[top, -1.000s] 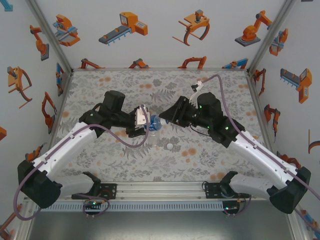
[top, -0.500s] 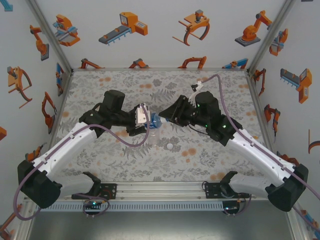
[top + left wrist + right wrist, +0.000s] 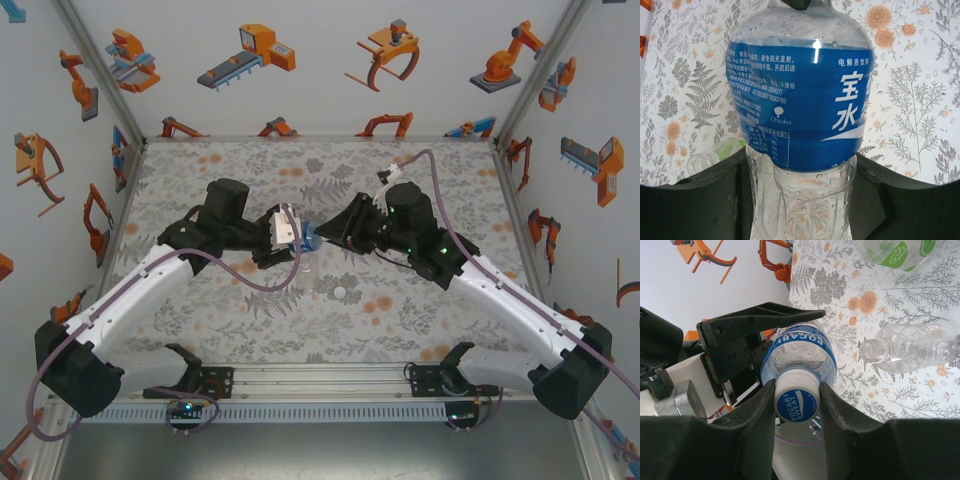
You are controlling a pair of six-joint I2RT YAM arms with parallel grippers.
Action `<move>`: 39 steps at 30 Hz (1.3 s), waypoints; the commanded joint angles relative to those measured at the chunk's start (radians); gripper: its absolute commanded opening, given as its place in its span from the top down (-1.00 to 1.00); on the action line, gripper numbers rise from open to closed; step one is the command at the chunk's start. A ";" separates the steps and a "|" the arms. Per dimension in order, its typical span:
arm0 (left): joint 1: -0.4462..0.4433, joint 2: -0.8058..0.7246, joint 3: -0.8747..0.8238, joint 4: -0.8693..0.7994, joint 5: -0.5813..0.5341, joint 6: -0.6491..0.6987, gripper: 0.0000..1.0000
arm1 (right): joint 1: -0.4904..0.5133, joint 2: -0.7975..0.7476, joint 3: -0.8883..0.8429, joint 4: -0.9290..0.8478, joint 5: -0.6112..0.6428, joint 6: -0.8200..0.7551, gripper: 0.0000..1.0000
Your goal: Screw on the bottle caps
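- Jaws of the right gripper pinch the white cap from both sides; it sits on the mouth of the blue-label bottle.
- The left gripper clamps that bottle's clear lower body, mid-table between the arms.
- Beyond, a clear bottle lies uncapped on the floral table, a green-label bottle past it.
- One loose cap rests on the table nearer the bases.
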 commanded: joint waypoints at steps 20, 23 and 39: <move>0.002 -0.053 -0.032 0.073 -0.022 -0.029 -0.94 | -0.250 0.169 0.318 -0.331 0.064 -0.491 0.75; 0.009 -0.059 -0.033 0.081 -0.038 -0.045 -0.94 | -0.271 0.261 0.417 -0.464 0.096 -0.611 0.72; 0.171 -0.043 0.014 0.249 -0.232 -0.479 -0.94 | -0.332 0.685 0.670 -0.544 0.325 -0.988 0.67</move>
